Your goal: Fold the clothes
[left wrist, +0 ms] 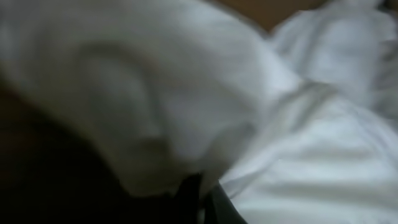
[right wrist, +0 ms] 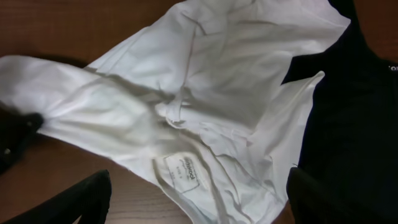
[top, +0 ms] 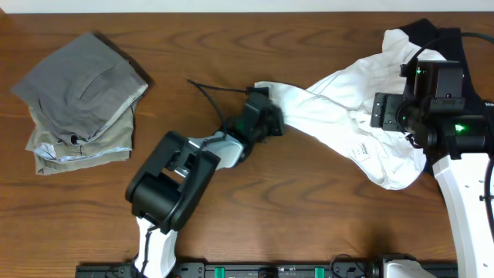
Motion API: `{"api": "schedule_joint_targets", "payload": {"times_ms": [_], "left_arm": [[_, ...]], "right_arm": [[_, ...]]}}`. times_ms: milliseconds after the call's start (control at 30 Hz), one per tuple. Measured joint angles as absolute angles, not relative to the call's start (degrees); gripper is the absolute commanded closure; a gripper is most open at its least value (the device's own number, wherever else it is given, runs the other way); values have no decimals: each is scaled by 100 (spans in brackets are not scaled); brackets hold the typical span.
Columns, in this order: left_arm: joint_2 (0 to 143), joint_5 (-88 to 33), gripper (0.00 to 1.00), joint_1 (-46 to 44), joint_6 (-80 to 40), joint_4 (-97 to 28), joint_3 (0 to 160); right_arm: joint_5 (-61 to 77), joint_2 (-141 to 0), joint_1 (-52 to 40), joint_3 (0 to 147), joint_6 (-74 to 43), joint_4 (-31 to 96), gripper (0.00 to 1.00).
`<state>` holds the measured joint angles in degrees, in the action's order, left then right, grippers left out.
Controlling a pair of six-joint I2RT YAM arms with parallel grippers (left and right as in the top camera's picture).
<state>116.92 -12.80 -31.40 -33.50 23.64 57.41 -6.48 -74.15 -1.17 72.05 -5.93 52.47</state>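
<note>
A white T-shirt (top: 340,116) lies crumpled and stretched from the table's middle to the right. My left gripper (top: 265,116) is at its left end, shut on a bunched corner. In the left wrist view blurred white cloth (left wrist: 186,93) fills the frame over the dark jaws (left wrist: 202,202). My right gripper (top: 384,110) hovers open over the shirt's right part. The right wrist view shows its fingers (right wrist: 199,208) wide apart above the collar and neck label (right wrist: 182,169). A black garment (top: 432,31) lies under the shirt at the far right, and it also shows in the right wrist view (right wrist: 354,112).
A folded stack of grey trousers (top: 81,81) on khaki trousers (top: 85,147) sits at the far left. A thin black cable (top: 208,96) runs over the wood behind the left arm. The right arm's white base (top: 467,201) stands at the right edge.
</note>
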Motion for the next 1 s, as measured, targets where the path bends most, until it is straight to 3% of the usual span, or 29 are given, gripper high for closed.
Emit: {"api": "schedule_joint_targets", "payload": {"times_ms": [200, 233, 267, 300, 333, 467, 600, 1000], "left_arm": [[10471, -1275, 94, -2189, -2373, 1317, 5734], [10245, -1264, 83, -1990, -2272, 1273, 5734], [9963, -1269, 40, -1708, -2139, 1247, 5736], [9738, -1271, 9, -1446, -2058, 1216, 5745], [9579, -1278, 2, -1227, -2038, 1166, 5763], [9133, -1507, 2, -377, -1914, 336, 5859], [9115, -1817, 2, -287, -1859, -1074, 5835], [9139, -1920, 2, -1918, -1673, -3529, 5808]], "right_arm": [[-648, -7415, -117, 7205, -593, 5271, 11], [-648, -7415, -117, 7205, -593, 5273, 11], [-648, -7415, -117, 7205, -593, 5273, 11], [-648, -7415, -117, 7205, -593, 5275, 11], [-648, -7415, -117, 7205, -593, 5277, 11], [-648, -7415, -117, 7205, -593, 5295, 10], [-650, -7415, -117, 7205, -596, 5308, 9], [-650, -7415, -117, 7205, -593, 5323, 7]]}}
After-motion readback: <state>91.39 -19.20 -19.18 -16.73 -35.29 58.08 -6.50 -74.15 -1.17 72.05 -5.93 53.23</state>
